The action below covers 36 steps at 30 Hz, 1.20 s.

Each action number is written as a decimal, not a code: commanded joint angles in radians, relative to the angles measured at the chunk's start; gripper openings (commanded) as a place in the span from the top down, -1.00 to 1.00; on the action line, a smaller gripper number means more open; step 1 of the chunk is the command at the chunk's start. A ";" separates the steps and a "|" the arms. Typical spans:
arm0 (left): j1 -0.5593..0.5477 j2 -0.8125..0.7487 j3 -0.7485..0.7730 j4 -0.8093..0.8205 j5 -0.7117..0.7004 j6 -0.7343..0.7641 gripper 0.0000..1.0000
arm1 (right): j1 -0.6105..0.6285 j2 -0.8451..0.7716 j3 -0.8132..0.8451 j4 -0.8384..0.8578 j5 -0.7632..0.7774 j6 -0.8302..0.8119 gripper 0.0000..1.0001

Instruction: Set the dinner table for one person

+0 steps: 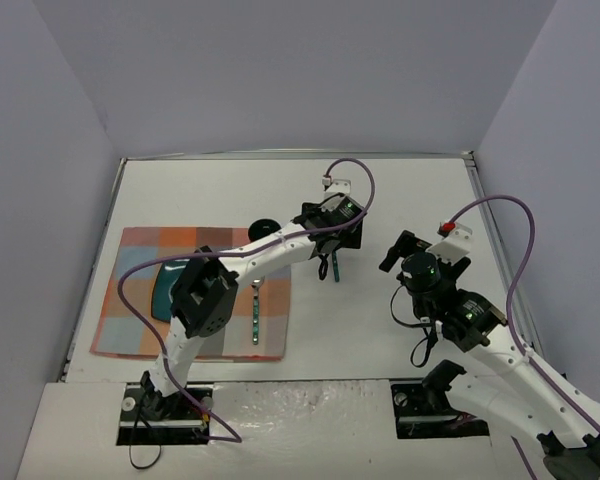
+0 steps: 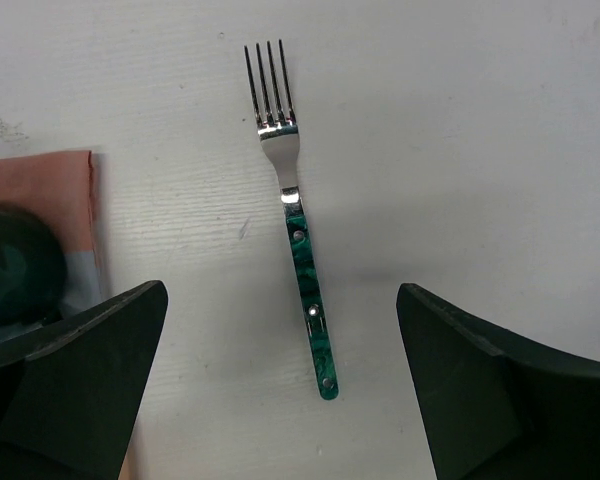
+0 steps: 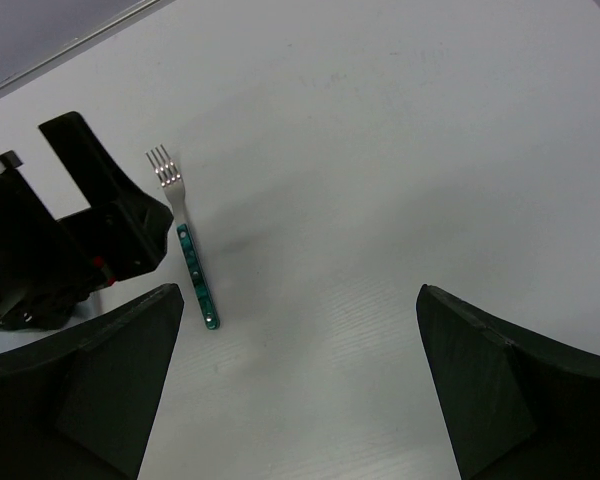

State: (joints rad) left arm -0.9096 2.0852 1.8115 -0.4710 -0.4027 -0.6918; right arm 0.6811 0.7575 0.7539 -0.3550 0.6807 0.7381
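The dinner table (image 1: 400,190), spanning the view, is partly set: plate (image 1: 161,293) on the left placemat (image 1: 130,335), 1 fork (image 2: 305,270) off it beneath your spread left gripper (image 2: 282,330); right gripper (image 3: 300,300) spread, empty.

White arms (image 1: 270,247), black joints (image 1: 205,295), looping purple cables (image 1: 532,240).

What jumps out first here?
A green-handled fork lies alone on the bare white table, with the left gripper open right above it. Off to the left, the checked placemat already carries a teal plate and one more utensil.
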 commanded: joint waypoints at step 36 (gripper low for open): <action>0.072 0.350 0.309 -0.104 0.090 -0.078 0.16 | -0.004 -0.058 -0.045 0.013 -0.012 0.020 -0.98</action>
State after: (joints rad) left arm -0.8402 2.4289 2.0827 -0.5506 -0.3148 -0.7545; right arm 0.6811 0.7076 0.7090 -0.3678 0.6447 0.7567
